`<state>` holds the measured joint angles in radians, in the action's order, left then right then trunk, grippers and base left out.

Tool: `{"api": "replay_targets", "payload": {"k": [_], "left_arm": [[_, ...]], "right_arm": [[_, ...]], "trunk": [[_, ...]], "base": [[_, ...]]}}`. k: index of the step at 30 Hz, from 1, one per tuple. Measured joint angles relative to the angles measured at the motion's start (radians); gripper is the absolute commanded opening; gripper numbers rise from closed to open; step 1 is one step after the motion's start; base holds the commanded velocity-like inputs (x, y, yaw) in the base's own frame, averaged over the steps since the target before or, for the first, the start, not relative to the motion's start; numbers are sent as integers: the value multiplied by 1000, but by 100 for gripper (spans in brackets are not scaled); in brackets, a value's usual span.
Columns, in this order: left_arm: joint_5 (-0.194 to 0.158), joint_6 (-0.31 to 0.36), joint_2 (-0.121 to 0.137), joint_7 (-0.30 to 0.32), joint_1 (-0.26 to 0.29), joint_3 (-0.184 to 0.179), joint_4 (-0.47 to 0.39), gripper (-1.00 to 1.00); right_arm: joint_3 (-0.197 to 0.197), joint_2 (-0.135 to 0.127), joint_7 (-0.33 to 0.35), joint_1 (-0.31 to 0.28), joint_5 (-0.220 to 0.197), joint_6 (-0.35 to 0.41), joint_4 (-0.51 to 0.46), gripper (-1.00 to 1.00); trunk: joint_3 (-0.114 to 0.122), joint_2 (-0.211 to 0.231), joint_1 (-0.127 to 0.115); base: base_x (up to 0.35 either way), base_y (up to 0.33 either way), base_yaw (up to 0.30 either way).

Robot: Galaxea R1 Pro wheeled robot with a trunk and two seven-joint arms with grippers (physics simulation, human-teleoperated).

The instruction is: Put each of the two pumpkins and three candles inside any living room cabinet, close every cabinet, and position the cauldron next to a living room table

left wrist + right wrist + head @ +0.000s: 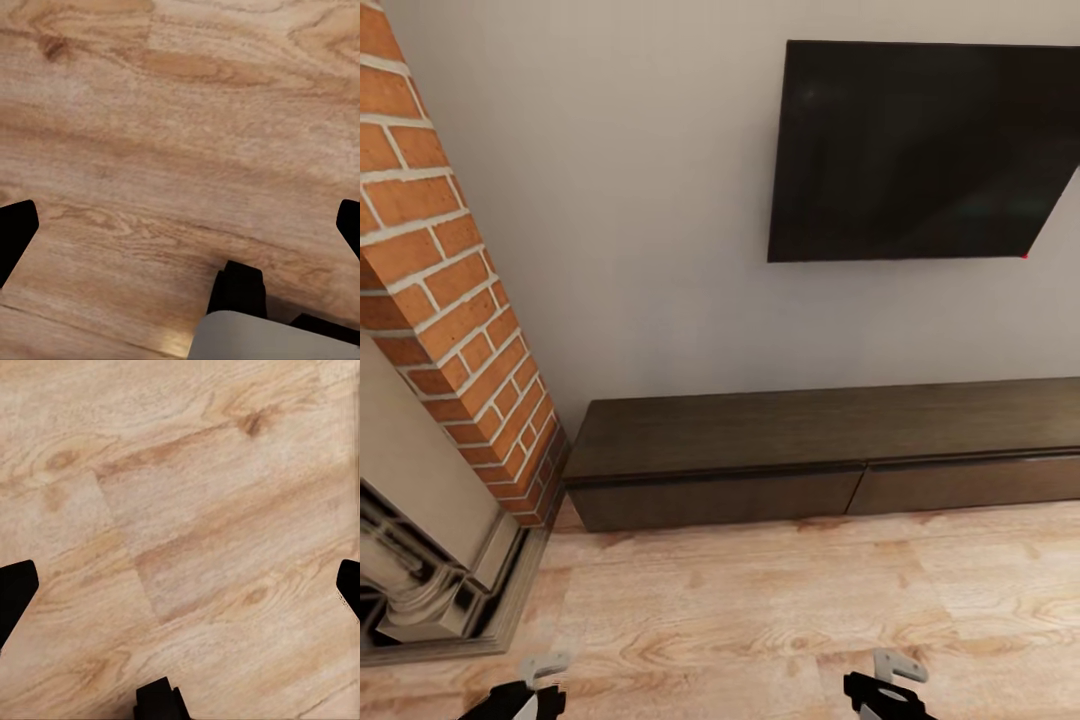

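Note:
The cabinet (830, 455) is a long, low dark-brown unit against the pale wall, with both wide fronts shut flush. My left gripper (525, 695) and right gripper (885, 690) hang low at the head view's bottom edge, well short of the cabinet, over the wooden floor. In the left wrist view the left gripper (180, 225) is open, its dark fingertips (16, 232) far apart with only floor between them. The right gripper (180, 589) is likewise open over bare planks, one fingertip (15, 592) at each side. Pumpkins, candles and cauldron are out of view.
A brick chimney breast (445, 290) with a stone fireplace surround (420, 560) stands at the left, close to the cabinet's end. A black television (925, 150) hangs on the wall above the cabinet. Light wooden floor (780, 610) lies between me and the cabinet.

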<state>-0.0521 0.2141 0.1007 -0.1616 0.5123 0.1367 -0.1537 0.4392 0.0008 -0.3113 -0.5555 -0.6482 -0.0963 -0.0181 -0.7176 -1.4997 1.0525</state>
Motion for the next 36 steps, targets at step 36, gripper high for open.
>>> {"api": "replay_targets", "payload": {"k": [36], "left_arm": [[10,-282,63,-2,-282,-4,131,100]], "right_arm": [[-1,-2,36,207,-10,-206,36,100]], "trunk": [[113,252,-138]], "base": [[0,0,0]]}}
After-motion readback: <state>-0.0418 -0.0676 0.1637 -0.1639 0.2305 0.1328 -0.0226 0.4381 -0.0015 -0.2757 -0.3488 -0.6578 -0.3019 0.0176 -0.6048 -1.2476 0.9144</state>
